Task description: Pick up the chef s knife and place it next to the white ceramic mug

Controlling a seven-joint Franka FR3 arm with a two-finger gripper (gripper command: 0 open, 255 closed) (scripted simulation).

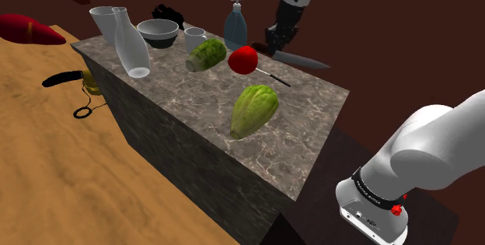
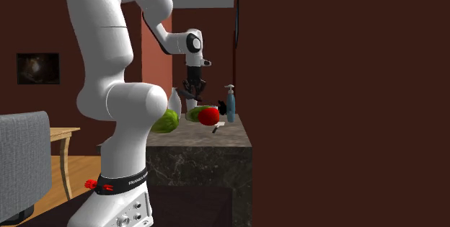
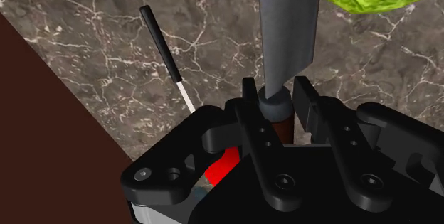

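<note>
Grey-bladed chef's knife (image 1: pixel 301 61): upper right of the shoulder view, apparently lifted off the marbled counter (image 1: pixel 311 107), handle clamped in the black claw (image 1: pixel 273 48). Advised: carry level past the red fruit (image 1: pixel 243 59); lower flat beside the white mug (image 1: pixel 194 38), upper centre.

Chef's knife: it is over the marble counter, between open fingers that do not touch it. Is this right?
One thing is wrong: the fingers are not open. In the wrist view the gripper is shut on the knife, clasping its handle. The rest is right: the knife is over the marble counter.
</note>
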